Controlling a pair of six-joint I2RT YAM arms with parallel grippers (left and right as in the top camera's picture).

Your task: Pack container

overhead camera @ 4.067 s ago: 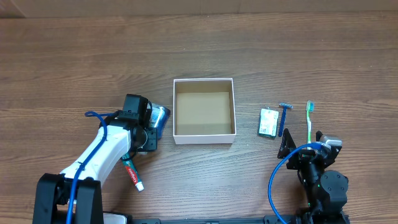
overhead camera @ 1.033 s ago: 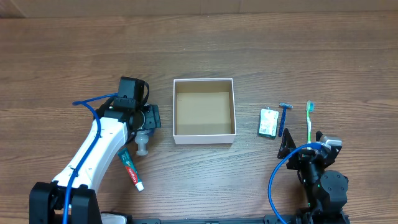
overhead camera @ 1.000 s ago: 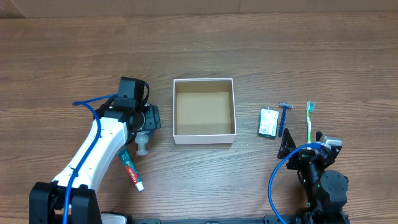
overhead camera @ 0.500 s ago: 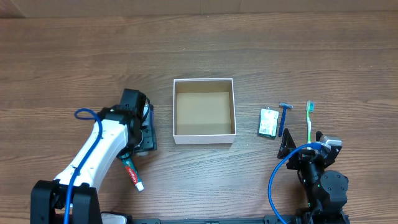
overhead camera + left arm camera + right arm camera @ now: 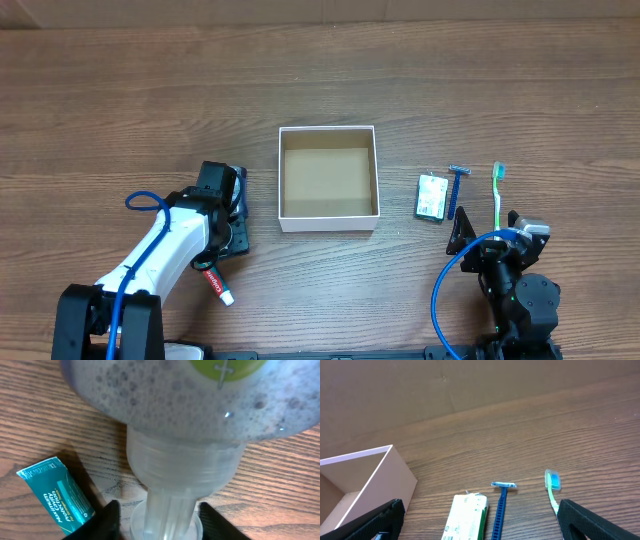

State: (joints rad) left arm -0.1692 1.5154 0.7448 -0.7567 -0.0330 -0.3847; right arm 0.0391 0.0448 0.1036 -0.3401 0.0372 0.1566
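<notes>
**Bottle between the left fingers, box sitting mid-table**

Over on the left: closing with the left gripper (image 5: 160, 522) on the neck of a clear bottle (image 5: 185, 425), black fingers (image 5: 107, 520) in close at either side of the cap. Full of foam and bubbles in the wrist view, with a patch of green label at the top edge. Just beside the cap, down on the wood: the teal end of a toothpaste tube (image 5: 57, 497). Hidden under the arm from overhead.

At the centre of the table (image 5: 420, 80): the container (image 5: 328, 221), square, white-walled, open on bare brown cardboard, near the left gripper but apart from it.

To its right, laid side by side: a green packet (image 5: 432, 197), a blue razor (image 5: 457, 190), a green toothbrush (image 5: 497, 196).

Just below those: the right gripper (image 5: 460, 232), fingers (image 5: 370, 520) spread wide.
</notes>
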